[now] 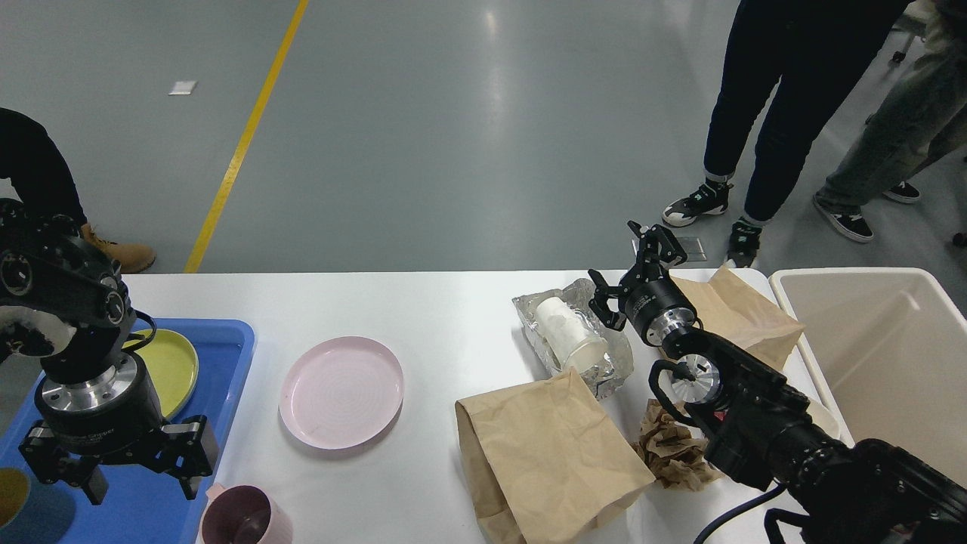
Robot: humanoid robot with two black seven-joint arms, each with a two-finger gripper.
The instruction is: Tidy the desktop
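The desktop [453, 317], a white top with rounded corners, spans the near half of the view from the blue tray [227, 355] at the left to the cream bin [869, 340] at the right. Left gripper [136, 483] hangs over the near part of the tray with its two fingers spread apart and nothing between them. A yellow plate [174, 363] lies in the tray, partly hidden behind the left arm. A pink plate [340, 393] lies flat on the desktop just right of the tray, and a mauve mug [242, 521] stands at the near edge, close to the left gripper. Right gripper [638, 264] is raised near the far edge of the desktop, fingers parted and empty, between a foil container [604, 363] and a brown bag [748, 310]. A white paper cup [566, 332] lies on its side in the foil. A larger paper bag [544, 453] lies near centre, with crumpled brown paper [668, 446] to its right, below the right arm. Three persons' legs [755, 113] stand on the floor beyond the desktop.
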